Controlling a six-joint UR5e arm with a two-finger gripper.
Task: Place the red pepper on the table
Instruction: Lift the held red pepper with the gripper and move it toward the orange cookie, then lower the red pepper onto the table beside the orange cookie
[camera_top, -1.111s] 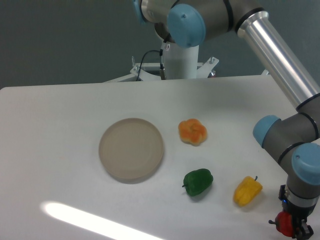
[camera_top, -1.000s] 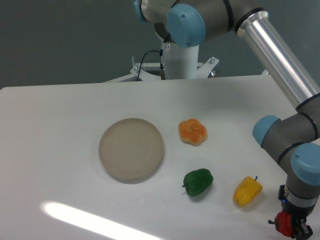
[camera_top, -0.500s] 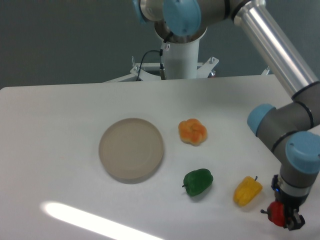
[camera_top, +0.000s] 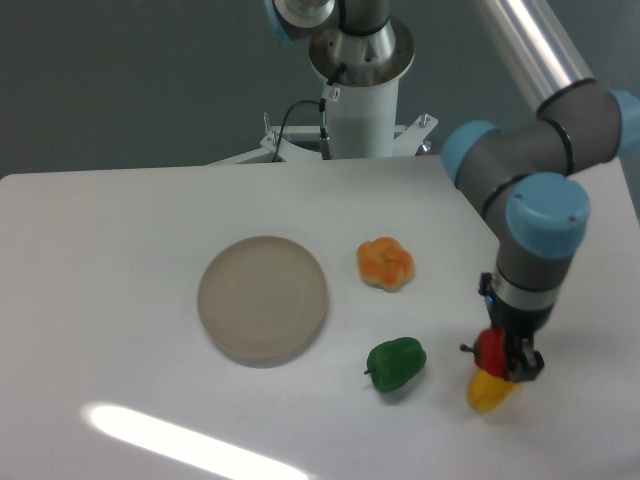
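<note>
Moved up-left over the yellow pepper (camera_top: 488, 390), claw (camera_top: 503, 361) clamped on red pepper (camera_top: 490, 352); I reckon it's light, glossy-slick, so grip mid-body.

A robotics lab: a UR5e arm (camera_top: 540, 200) bolted behind a plain white bench (camera_top: 120, 250), a blank grey wall (camera_top: 130, 80), and cabling (camera_top: 290, 118) at its base.
</note>
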